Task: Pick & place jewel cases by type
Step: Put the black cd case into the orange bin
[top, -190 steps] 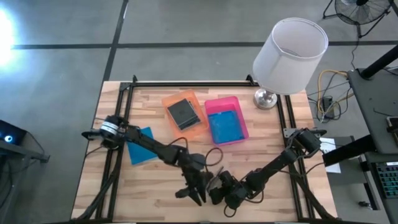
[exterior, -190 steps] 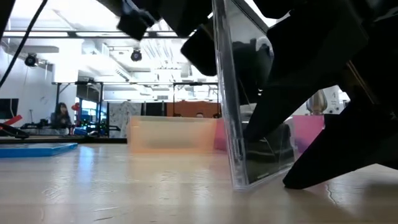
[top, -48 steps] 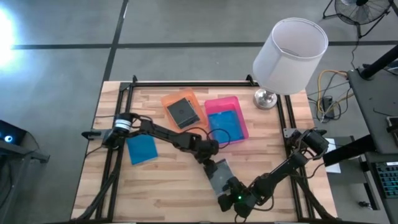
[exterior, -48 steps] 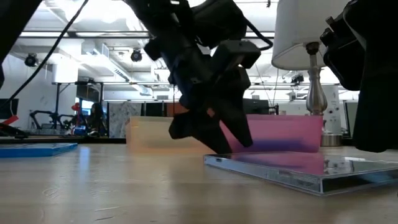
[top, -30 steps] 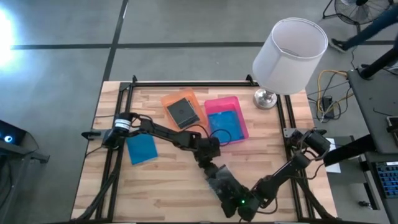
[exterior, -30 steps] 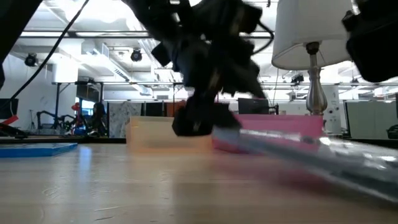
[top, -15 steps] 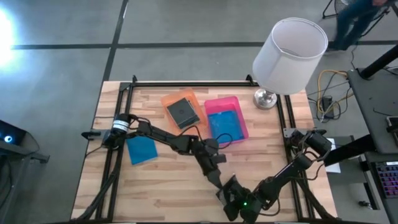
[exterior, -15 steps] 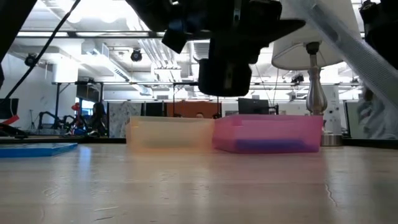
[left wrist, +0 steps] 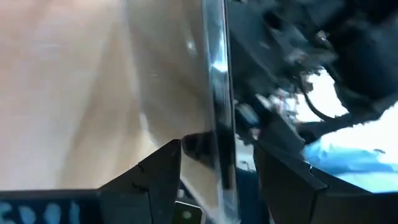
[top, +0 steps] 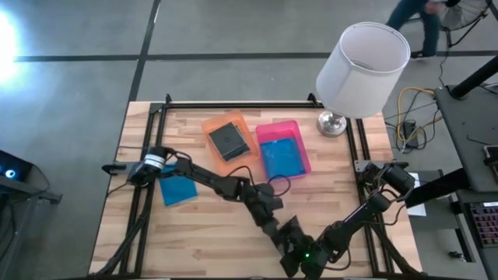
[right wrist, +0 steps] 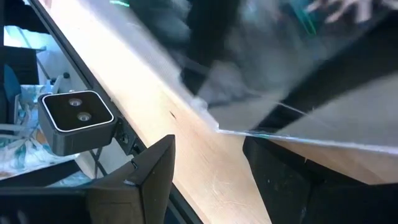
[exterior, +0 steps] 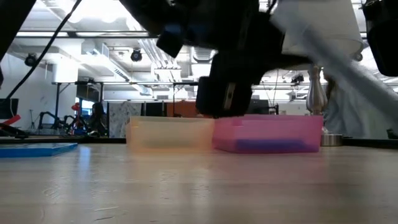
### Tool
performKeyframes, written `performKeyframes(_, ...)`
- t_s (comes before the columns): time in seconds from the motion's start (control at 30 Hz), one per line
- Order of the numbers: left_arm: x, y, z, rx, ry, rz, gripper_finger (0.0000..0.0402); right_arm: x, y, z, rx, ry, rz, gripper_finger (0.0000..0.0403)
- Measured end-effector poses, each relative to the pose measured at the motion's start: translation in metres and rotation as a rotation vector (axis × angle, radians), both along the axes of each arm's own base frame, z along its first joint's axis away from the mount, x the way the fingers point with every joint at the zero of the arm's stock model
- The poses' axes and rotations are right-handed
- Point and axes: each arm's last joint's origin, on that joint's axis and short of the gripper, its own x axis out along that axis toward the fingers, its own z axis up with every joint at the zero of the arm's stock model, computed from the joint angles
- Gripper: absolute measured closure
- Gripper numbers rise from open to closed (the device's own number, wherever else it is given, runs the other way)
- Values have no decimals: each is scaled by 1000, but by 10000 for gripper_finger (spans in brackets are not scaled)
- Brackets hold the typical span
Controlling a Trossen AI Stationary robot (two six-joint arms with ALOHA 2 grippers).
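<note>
From above, we see both arms meeting near the front edge of the wooden slat worktop point(top: 194, 225). The left arm stretches low from the left rail, its left gripper point(top: 274, 225) pointing at the right gripper point(top: 294, 243), which reaches in from the right rail. A clear jewel case point(top: 289, 233) sits between them, hard to make out; half a second ago it was in much the same place, while earlier it lay flat on the wood. A blue jewel case point(top: 177, 189) lies flat near the left rail. The orange tray point(top: 212, 127) holds a dark case point(top: 229, 140); the pink tray point(top: 289, 127) holds a blue one point(top: 282, 159). A white-shaded lamp point(top: 362, 58) stands at the back right.

From worktop height, the clear case point(exterior: 348, 68) hangs tilted in the air, off the wood, blurred.

In the left wrist view, the left fingers point(left wrist: 149, 174) stand apart on either side of the thin glossy case edge point(left wrist: 217, 93); we cannot tell whether they press it.

In the right wrist view, the transparent case point(right wrist: 298, 118) is beyond the right fingertips, with bare wood between the fingers.
</note>
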Motion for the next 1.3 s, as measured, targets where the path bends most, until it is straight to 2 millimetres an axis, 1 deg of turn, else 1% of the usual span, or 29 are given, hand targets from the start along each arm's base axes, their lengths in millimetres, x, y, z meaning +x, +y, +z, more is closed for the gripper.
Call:
performKeyframes(0.17, 1, 7, -3, 78, 70, 22, 224, 0, 0, 0, 9, 2, -16, 200)
performKeyframes(0.3, -1, 8, -5, 135, 96, 16, 248, 0, 0, 0, 11, -1, -22, 200)
performKeyframes(0.4, 0, 10, -4, 158, 93, 19, 281, 0, 0, 0, 1, -7, -7, 200)
performKeyframes(0.53, -1, 12, -6, 197, 94, 13, 343, 0, 0, 0, 3, -7, -9, 200)
performKeyframes(0.63, -5, 12, -10, 224, 137, -8, 387, 0, 1, 0, 4, -9, -7, 200)
performKeyframes(0.73, -10, 13, -9, 246, 173, -40, 394, -4, 4, 1, -9, -28, -12, 200)
performKeyframes(0.87, -18, 16, 8, 301, 181, -2, 397, -9, 9, 1, -4, -49, -52, 200)
performKeyframes(1.0, -32, 26, 35, 418, 201, 134, 398, -19, 16, 3, 0, -103, -138, 200)
performKeyframes(1.07, -44, 30, 48, 469, 214, 236, 399, -23, 19, 2, 5, -123, -191, 200)
performKeyframes(1.13, -57, 35, 63, 480, 211, 372, 399, -28, 20, 2, 1, -134, -239, 199)
performKeyframes(1.23, -85, 39, 77, 458, 214, 609, 399, -30, 19, 1, 12, -131, -305, 199)
performKeyframes(1.3, -108, 38, 82, 412, 194, 816, 399, -31, 17, 0, 28, -125, -351, 199)
